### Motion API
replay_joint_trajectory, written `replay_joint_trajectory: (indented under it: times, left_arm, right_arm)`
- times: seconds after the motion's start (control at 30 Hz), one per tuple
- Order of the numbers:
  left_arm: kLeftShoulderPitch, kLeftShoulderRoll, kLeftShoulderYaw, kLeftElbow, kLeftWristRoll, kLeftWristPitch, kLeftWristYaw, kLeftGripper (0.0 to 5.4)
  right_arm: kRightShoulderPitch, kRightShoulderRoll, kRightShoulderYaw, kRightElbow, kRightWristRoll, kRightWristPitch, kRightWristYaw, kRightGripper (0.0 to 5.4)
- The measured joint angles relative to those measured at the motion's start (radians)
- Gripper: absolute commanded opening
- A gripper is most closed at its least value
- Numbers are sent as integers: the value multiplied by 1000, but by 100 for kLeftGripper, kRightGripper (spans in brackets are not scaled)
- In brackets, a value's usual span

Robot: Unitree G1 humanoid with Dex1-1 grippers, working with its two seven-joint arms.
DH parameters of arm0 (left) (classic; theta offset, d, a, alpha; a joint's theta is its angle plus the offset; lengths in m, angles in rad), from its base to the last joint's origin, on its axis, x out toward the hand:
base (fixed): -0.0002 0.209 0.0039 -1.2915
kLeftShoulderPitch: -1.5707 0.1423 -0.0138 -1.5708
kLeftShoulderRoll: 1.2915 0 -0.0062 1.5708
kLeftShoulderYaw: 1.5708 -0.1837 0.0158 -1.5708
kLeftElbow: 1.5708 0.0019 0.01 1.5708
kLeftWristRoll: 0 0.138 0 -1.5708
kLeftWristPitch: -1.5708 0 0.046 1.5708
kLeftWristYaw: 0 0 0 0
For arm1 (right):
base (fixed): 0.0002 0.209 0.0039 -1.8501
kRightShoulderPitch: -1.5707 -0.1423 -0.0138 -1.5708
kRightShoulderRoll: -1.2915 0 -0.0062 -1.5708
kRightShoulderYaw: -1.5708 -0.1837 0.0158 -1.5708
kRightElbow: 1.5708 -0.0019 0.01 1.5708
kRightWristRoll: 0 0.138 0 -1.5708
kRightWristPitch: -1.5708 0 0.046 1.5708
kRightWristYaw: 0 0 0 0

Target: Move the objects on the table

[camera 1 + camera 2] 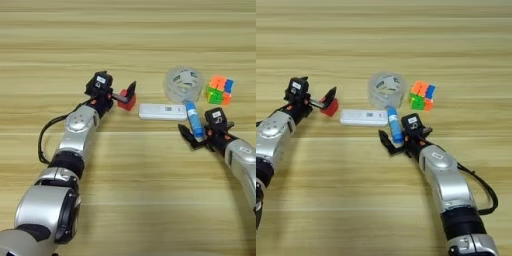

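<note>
Nearest the robot, the right gripper (397, 141) sits on the table (140, 200) with its two black fingers spread apart, one either side of the near end of the blue tube (194, 120); the tube lies between them, but whether the pads actually press it cannot be told. The tube runs away from the robot, its far end (189, 104) pointing toward a clear roll of tape (184, 83). Just left of the tube, touching or nearly so, lies the long flat white bar (162, 111), with a small grey label on its top face too small to read. Further left, the left gripper (126, 95) reaches in from the left, its fingers set around the red cube (127, 102), one finger standing upright at the cube's far right edge, the other across its left side; it is open. White stickers on both wrists carry dark print that cannot be made out. Farthest back, right of the tape roll, rests the multicoloured puzzle cube (220, 90), showing orange, green, blue and red squares.
</note>
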Motion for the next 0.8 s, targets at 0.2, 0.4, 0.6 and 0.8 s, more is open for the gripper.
replay_joint_trajectory:
  times: [0.2, 0.4, 0.6, 0.8]
  left_arm:
    - [2, 0, 0, -7, 0, 1, 0, 540]
    - [5, 0, 0, -12, 0, 2, 0, 540]
    - [5, 0, 0, -17, -1, 2, 0, 540]
    - [6, 0, 1, -18, -1, 3, 0, 540]
  right_arm:
    - [-6, -1, -2, 1, 3, 13, 0, 514]
    - [-14, -10, -2, 11, -2, 16, -1, 446]
    - [-10, -18, 21, 1, -19, 16, -1, 378]
    - [8, -24, 37, -30, -32, 16, -2, 317]
